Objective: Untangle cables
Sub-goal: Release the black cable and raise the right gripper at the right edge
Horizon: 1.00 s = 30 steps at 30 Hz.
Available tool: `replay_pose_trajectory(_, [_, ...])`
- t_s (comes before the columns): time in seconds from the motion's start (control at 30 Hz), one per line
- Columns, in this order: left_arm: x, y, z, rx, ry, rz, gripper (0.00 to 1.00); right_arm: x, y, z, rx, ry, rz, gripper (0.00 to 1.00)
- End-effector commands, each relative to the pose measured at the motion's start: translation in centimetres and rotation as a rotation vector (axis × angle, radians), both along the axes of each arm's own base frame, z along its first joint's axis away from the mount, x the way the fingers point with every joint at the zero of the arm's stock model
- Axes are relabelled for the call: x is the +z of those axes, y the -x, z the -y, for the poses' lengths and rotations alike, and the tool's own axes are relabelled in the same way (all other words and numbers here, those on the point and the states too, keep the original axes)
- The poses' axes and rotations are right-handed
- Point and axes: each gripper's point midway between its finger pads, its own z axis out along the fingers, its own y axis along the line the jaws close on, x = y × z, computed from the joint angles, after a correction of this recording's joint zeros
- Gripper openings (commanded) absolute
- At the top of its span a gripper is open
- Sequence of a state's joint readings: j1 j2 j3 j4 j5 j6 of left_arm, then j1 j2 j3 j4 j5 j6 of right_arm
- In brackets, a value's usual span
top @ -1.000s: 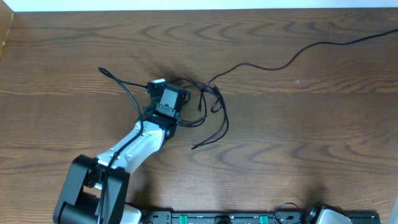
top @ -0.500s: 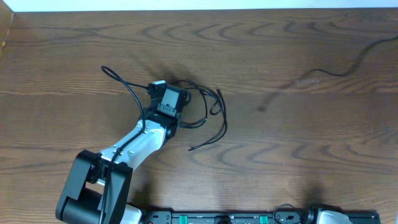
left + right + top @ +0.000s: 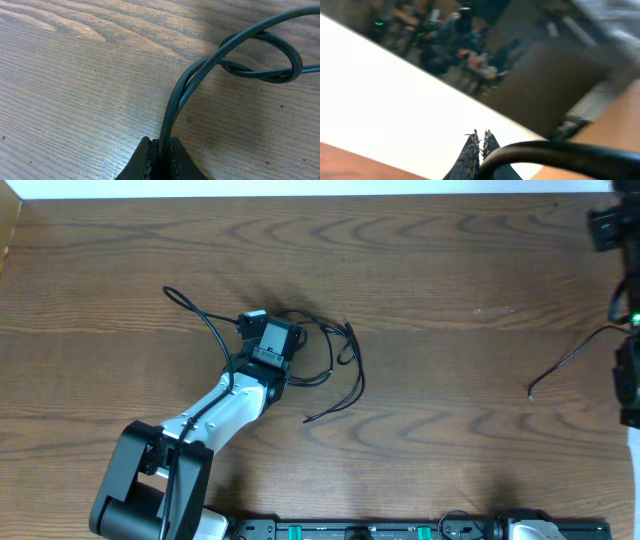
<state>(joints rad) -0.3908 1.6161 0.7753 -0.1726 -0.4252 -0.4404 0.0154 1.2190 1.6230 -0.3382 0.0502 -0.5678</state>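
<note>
A tangle of thin black cables [image 3: 335,355] lies on the wooden table left of centre. My left gripper [image 3: 281,330] is shut on a doubled black strand of it [image 3: 175,105], and a small loop [image 3: 265,55] lies just ahead of the jaws. One black cable [image 3: 565,365] lies apart at the right, its free end on the table. It runs up to my right arm [image 3: 628,320] at the right edge. My right gripper [image 3: 481,136] is lifted off the table, and the black cable [image 3: 560,152] curves out from its shut jaws. No white cable shows.
The wooden table [image 3: 450,260] ends at a white strip along the back. A black rail with green lights [image 3: 350,530] runs along the front edge. The left arm's base [image 3: 150,490] stands at the front left. The right wrist view shows blurred room background behind the jaws and the black cable.
The long black cable that ran from the tangle to the upper right has slid out to the right. Its free end now lies near the right edge, and the right arm has come into view.
</note>
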Motion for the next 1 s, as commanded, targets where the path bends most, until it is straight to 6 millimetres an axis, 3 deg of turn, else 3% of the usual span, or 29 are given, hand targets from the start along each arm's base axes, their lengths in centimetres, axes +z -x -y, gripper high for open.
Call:
replay_pose_trajectory(0.0, [0.0,-0.2,-0.4,0.008,-0.029,0.001,0.08,-3.0,-0.9,-2.3,0.11,-0.242,-0.071,0.01])
replay_pose_trajectory(0.1, [-0.2,0.0,0.0,0.008,0.004,-0.006,0.08,-6.7,-1.9,-2.5,0.106,-0.425,-0.155,0.01])
replay_pose_trajectory(0.2, [-0.5,0.1,0.8,-0.014,0.043,-0.023,0.08,-10.6,-3.0,-2.3,0.078,-0.483,-0.227,0.01])
replay_pose_trajectory(0.5, [-0.5,0.0,0.8,-0.014,0.046,-0.02,0.08,-16.5,-5.7,1.7,-0.126,-0.465,-0.23,0.01])
replay_pose_trajectory(0.53, [-0.6,0.1,1.1,-0.024,0.064,-0.027,0.08,-18.8,-6.5,2.2,-0.145,-0.461,-0.258,0.01])
replay_pose_trajectory(0.6, [-0.7,0.1,1.3,-0.028,0.07,-0.03,0.08,-21.3,-7.3,2.7,-0.165,-0.461,-0.295,0.03])
replay_pose_trajectory(0.63, [-0.7,0.1,1.3,-0.028,0.069,-0.03,0.08,-23.8,-8.2,3.2,-0.188,-0.46,-0.333,0.05])
replay_pose_trajectory(0.77, [-0.7,0.1,1.3,-0.028,0.07,-0.03,0.08,-29.6,-9.9,4.8,-0.255,-0.457,-0.447,0.05])
replay_pose_trajectory(0.97, [-0.7,0.1,1.3,-0.028,0.07,-0.03,0.08,-37.6,-10.2,7.2,-0.372,-0.553,-0.615,0.01])
